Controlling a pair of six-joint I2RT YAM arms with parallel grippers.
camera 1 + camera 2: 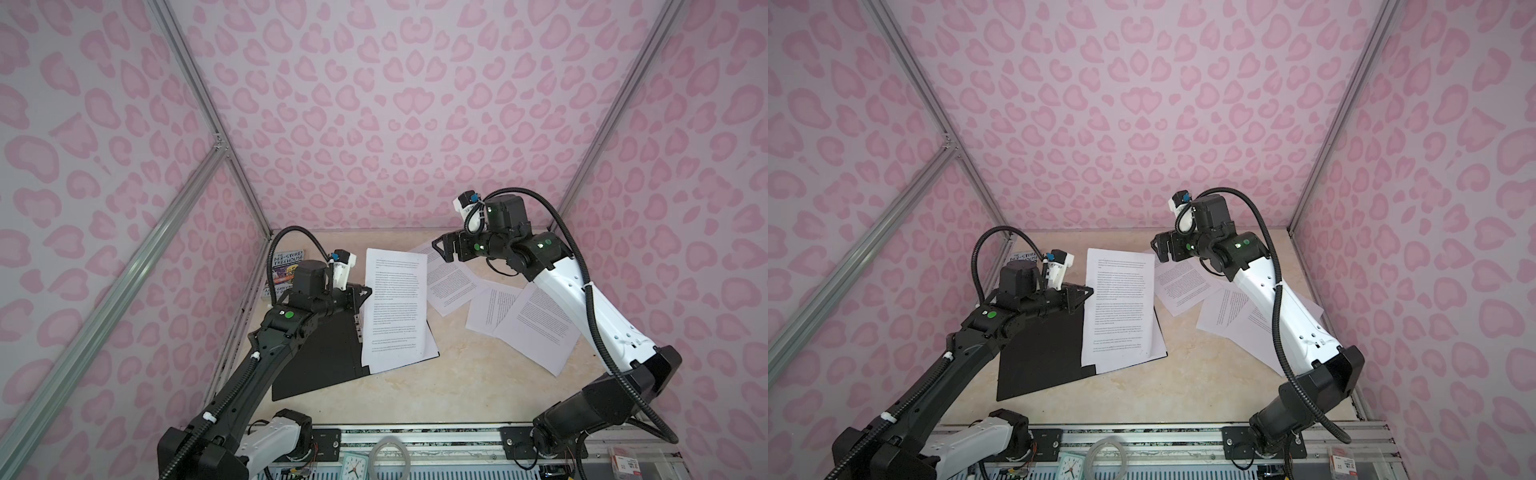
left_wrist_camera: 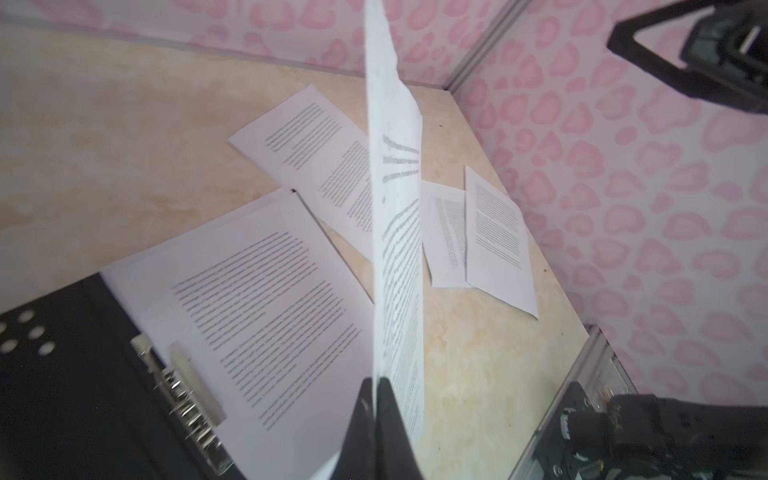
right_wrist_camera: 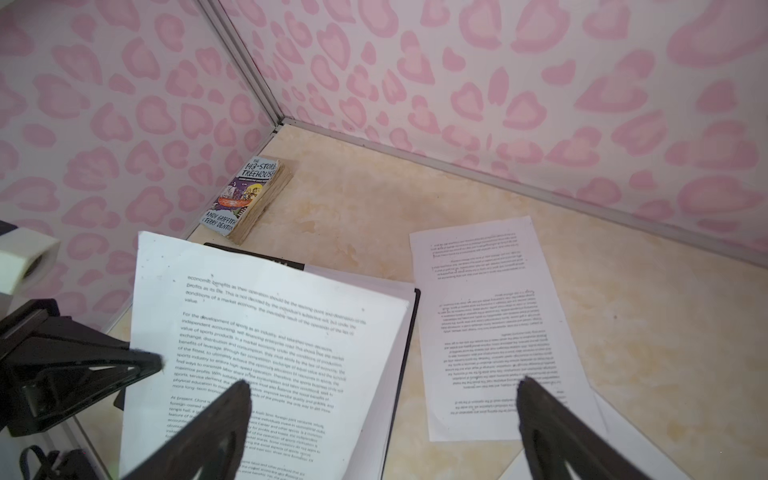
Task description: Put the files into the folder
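**Operator:** One sheet (image 1: 395, 307) is pinched at its edge by the left gripper (image 2: 376, 384). The jaws are fully closed on the paper, which hangs raised over the open folder (image 1: 320, 365). What is the correct way to lay it in?

**Technician:** Lower it over the folder half on the right in both top views, where a filed sheet (image 2: 257, 299) already lies flat. Set its long edge just beside the clip strip (image 2: 187, 399), not over it. Let the free end settle first and bring the held edge down last.

**Operator:** And the right gripper (image 3: 382, 384)?

**Technician:** Its jaws stand wide apart and hold nothing. It hovers near the sheet's far end. Keep it clear of the sheet, or use it to steady the free corner if that curls. Release only once the paper rests flat.

**Operator:** What remains?

**Technician:** Three loose files (image 1: 536, 328) lie overlapping on the table (image 1: 457, 395), beside the folder on the right. In my judgement the main risk is thin paper sliding in skewed.
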